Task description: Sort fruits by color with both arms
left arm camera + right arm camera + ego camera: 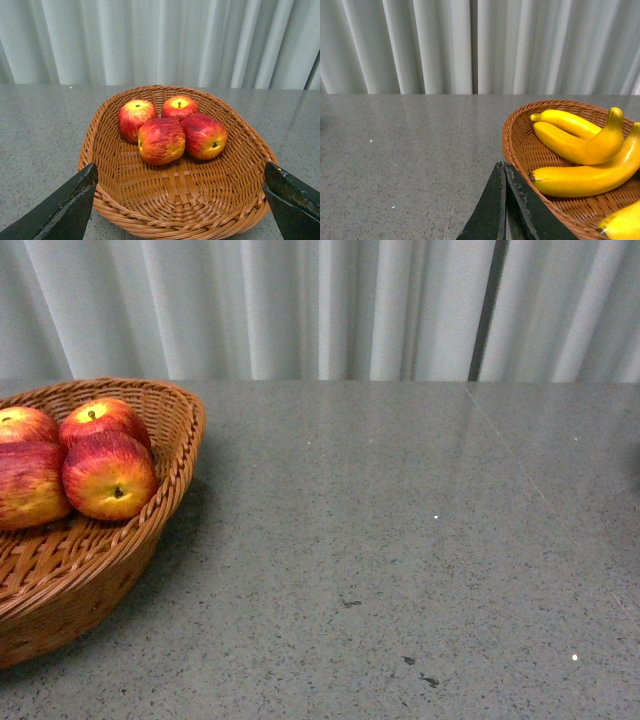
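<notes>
**Sorting looks finished; stray bumps are the risk**

Hovering released, the left hand [177, 200] has four apples [172, 130] in the basket [100, 150] just ahead. The clenched right hand [505, 205] beside the bananas [585, 150] could nudge their basket [512, 145].

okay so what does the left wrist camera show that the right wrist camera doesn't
Only the left wrist view shows four red apples clustered in a wicker basket, framed by the left gripper with its jaws spread wide apart.

Only the right wrist view shows yellow bananas in another wicker basket, and the right gripper with its jaws pressed together, holding nothing.

Both show the grey speckled tabletop and the pale curtain behind.
</notes>
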Available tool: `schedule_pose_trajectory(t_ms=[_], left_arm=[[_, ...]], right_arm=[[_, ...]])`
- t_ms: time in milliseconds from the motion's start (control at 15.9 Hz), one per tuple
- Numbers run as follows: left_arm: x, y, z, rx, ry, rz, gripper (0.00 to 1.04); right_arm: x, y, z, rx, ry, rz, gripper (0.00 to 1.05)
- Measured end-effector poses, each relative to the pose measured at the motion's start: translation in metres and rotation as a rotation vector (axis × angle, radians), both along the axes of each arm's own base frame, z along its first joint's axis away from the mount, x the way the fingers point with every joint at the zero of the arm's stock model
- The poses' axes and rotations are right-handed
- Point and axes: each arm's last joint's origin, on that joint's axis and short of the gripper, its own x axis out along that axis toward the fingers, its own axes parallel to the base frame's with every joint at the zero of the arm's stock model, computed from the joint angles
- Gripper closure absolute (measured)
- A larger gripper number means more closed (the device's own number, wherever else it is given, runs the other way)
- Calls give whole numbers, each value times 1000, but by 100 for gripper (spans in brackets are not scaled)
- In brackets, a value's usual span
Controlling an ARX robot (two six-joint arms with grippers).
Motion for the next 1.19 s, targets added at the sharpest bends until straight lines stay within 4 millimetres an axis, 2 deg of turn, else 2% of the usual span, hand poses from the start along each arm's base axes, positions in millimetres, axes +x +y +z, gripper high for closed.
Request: schedule_pose_trajectory(t_ms=[503, 629, 1132, 1195], left_arm=[[0, 0, 0, 0, 0, 0, 7], [0, 0, 0, 0, -1, 2, 7], [0, 0, 0, 1, 0, 1, 7], [0, 0, 0, 1, 0, 0, 7]], right_arm=[[0, 0, -14, 0, -6, 0, 103], [-1, 0, -23, 2, -7, 0, 103], [-1, 0, -23, 2, -13, 0, 103], [-1, 0, -23, 2, -13, 0, 99]])
